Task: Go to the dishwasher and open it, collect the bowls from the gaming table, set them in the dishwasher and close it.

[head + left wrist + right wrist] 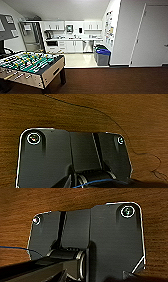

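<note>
The dishwasher [88,46] is a silver-grey front under the kitchen counter at the far end of the room, to the right of the white cabinet doors. It looks closed. The bowls are out of view and the gaming table is close at the left. In the left wrist view and the right wrist view, the robot's dark plates hang over brown wood-look floor, with nothing held that I can make out.
A table-football table [30,66] stands close at the left. Blue-lidded grey bins [102,56] sit by the white wall corner at the right of the kitchen entry. A white door [152,37] is at the right. Brown floor [112,80] stretches ahead to the pale kitchen tiles [78,60].
</note>
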Robot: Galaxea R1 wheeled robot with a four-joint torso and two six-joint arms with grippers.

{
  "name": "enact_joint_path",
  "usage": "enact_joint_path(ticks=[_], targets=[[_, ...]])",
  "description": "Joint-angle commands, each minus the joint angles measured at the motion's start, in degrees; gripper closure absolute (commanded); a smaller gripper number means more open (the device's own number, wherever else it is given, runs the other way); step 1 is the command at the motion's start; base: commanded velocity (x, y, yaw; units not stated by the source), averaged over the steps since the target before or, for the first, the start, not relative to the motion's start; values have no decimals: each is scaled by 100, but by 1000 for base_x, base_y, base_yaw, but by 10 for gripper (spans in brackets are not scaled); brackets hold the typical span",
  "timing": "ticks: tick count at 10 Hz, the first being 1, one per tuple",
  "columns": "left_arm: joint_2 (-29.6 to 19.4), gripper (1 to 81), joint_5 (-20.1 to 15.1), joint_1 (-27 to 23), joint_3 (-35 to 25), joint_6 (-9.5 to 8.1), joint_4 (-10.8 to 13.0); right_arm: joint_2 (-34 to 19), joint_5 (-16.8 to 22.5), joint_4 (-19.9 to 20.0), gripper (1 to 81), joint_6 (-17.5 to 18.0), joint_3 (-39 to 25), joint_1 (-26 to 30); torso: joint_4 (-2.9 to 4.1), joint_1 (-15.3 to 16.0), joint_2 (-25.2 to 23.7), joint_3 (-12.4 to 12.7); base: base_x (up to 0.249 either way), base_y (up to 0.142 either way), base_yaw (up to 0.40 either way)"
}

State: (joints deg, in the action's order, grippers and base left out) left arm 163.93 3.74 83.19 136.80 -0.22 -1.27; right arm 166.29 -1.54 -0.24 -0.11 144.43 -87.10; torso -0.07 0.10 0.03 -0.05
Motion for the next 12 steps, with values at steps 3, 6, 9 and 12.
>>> enact_joint_path(ticks=[3, 6, 9, 12], targets=[[-35, 10, -269, -334, -92, 4, 4, -32, 294, 42, 10, 2, -22, 294, 0, 2, -3, 0, 149, 0, 0], [-35, 10, -269, -342, -92, 4, 4, -32, 294, 16, 10, 3, -22, 285, 0, 2, -3, 0, 149, 0, 0], [-35, 10, -269, -334, -92, 4, 4, -23, 294, 7, 10, -15, -30, 294, 0, 0, -3, 0, 149, 0, 0], [-26, 10, -269, -334, -92, 4, 4, -23, 294, 7, 10, -15, -22, 285, 0, 2, -3, 0, 149, 0, 0]])
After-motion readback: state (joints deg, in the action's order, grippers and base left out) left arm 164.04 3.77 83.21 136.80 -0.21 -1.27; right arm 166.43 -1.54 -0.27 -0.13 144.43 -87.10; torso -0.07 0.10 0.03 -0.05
